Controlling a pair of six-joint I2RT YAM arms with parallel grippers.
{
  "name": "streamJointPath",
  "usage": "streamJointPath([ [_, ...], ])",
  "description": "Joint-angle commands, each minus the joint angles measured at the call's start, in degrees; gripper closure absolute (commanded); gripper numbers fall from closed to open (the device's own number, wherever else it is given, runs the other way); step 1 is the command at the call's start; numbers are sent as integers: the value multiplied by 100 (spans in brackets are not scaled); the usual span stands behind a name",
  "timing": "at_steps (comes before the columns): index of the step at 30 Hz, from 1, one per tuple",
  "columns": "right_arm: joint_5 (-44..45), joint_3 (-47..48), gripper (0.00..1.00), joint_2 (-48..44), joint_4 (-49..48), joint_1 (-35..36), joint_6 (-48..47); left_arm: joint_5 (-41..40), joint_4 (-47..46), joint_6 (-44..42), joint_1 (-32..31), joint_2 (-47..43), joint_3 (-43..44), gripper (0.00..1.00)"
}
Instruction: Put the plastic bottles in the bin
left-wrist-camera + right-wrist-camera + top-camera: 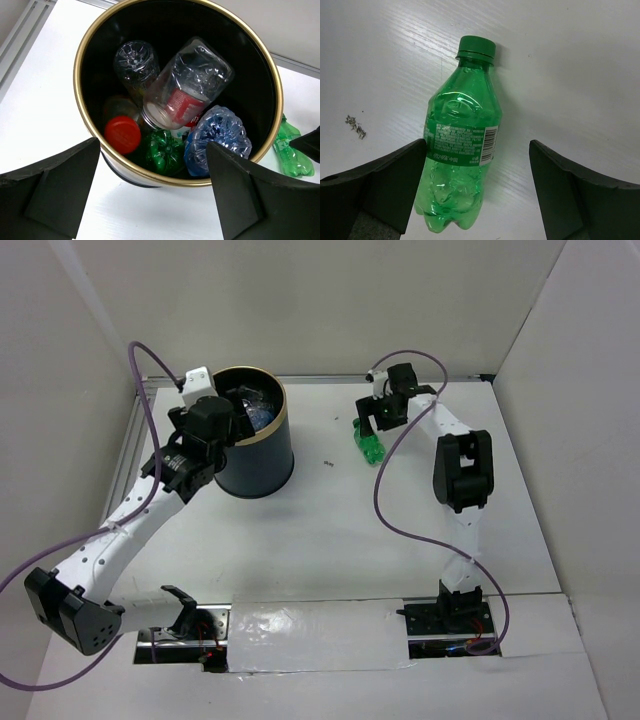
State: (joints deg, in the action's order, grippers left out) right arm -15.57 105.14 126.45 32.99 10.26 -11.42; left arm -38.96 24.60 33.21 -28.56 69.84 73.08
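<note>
Right pincer (477, 165) wide over a green bottle (462, 135), left pincer (152, 150) wide over the bin (80, 55)
Matte black fingers (385, 185) flank the ribbed, translucent green bottle, which lies on the white grained tabletop (570, 60), cap pointing away; neither pincer holds anything. The round dark bin has a shiny brass rim and holds crumpled plastic: a clear bottle (187, 85) with a red label, a blue bottle (217, 137), a second green bottle (165, 152), a red cap (122, 134)

Green bottle (372, 448) half hidden under right pincer (377, 430); bin (262, 470) contents mostly behind left arm (205, 430)
</note>
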Motion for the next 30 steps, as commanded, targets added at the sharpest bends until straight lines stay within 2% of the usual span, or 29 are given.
streamJointPath([
  [1,46,270,10,108,-109,81,-44,2,53,19,34,-286,215,0],
  [3,106,270,12,221,-47,152,-44,-67,106,-42,34,-462,312,0],
  [5,55,270,19,283,127,204,-97,-68,159,-174,-18,-638,461,0],
  [8,-130,139,49,336,286,266,-194,150,159,-481,-97,-1138,262,0],
  [9,-200,138,54,336,374,266,-246,639,29,-613,-98,-1314,86,0],
  [10,-279,138,65,336,427,266,-316,922,-77,-814,-98,-1507,-125,0],
  [13,-613,138,77,196,638,266,-597,1643,-236,-816,-150,-2315,-1162,0],
  [14,-840,225,87,82,812,266,-755,1768,-236,-607,-202,-2665,-1617,0],
  [15,-973,330,90,20,927,196,-756,1769,-236,-475,-255,-2834,-1813,0],
  [19,-1824,989,97,-603,1315,195,-1318,1717,193,158,-475,-3580,-2560,0],
  [21,-2385,1497,97,-910,1315,195,-1494,1603,457,571,-606,-3784,-2868,2],
  [24,-2661,2062,100,-1464,702,466,-1144,1401,931,1195,-660,-3847,-3062,2],
  [25,-2661,2150,100,-1674,212,564,-1021,1348,1028,1362,-721,-3794,-3132,2],
  [28,-2504,2563,100,-1808,-554,1038,-521,1294,1144,1784,-792,-3654,-3282,2],
  [30,-2363,3053,100,-1748,-732,1476,-466,1347,1083,1916,-845,-3592,-3361,2],
])
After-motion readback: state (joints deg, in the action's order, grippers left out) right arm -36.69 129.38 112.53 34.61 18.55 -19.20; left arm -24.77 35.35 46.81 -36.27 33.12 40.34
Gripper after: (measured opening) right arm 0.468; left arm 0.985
